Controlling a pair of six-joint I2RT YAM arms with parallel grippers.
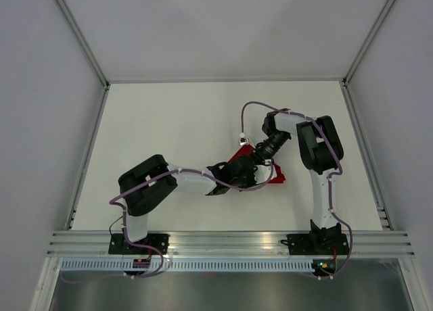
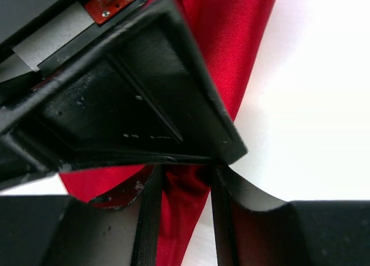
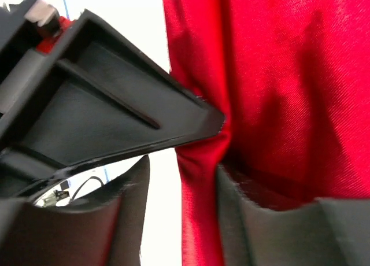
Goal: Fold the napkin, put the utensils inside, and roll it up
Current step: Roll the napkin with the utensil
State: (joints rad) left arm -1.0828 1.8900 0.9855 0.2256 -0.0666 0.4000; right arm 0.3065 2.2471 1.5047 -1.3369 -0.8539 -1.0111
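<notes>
Napkin [image 1: 276,178] a bunched strip, far-left to near-right, left gripper [image 2: 184,180] clamped tight on it, right gripper opening around it.

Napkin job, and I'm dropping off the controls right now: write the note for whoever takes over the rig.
Left pincer: shut on a gathered strip of the napkin.
Right pincer: opening around the same cloth, crowded right up against the left one.
The napkin is bunched between the two near the middle of the table, not spread flat.
No utensils show in any view.
Done: no neat fold visible, nothing rolled.
Left: spread and fold the cloth, find the utensils and place them inside, roll it up.
</notes>
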